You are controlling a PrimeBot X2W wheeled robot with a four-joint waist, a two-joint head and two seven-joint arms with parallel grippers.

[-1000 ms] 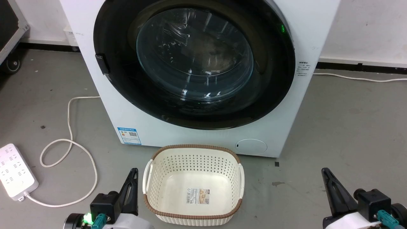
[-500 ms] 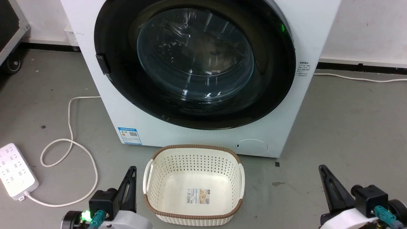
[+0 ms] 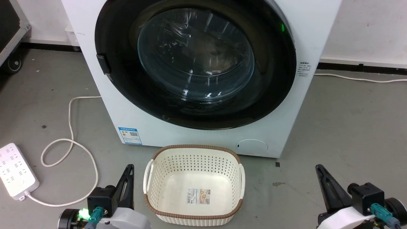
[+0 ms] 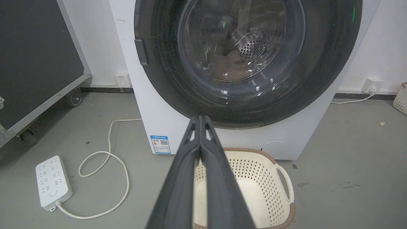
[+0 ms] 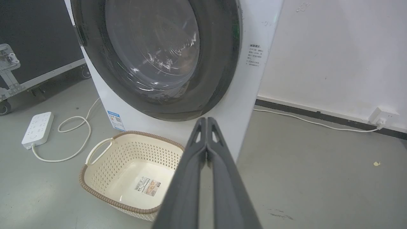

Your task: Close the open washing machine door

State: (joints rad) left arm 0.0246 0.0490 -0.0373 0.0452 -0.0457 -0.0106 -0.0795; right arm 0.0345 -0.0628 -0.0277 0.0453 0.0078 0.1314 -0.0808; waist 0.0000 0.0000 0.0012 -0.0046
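The white washing machine [image 3: 178, 136] stands straight ahead with a small blue label [image 3: 129, 135] low on its front. Its round washing machine door [image 3: 195, 54], black-rimmed with a bulging glass window, lies flat against the front, with its latch tab [image 3: 102, 63] at the left rim. In the left wrist view the steel drum shows through the door [image 4: 244, 47]. My left gripper [image 3: 129, 168] is shut and holds nothing, low and left of the door. My right gripper [image 3: 318, 168] is shut too, low on the right. Both hang well short of the machine [image 5: 251, 79].
A cream perforated basket [image 3: 194, 147] with a brown rim sits on the floor between my grippers, just before the washer. A white power strip [image 3: 16, 171] and its looped cable [image 3: 68, 127] lie at the left. A black wheeled case [image 4: 31, 63] stands far left. The grey floor at the right holds a wall cable [image 3: 356, 78].
Both grippers have drifted slightly to the left in the head view. The door and the washer look the same.
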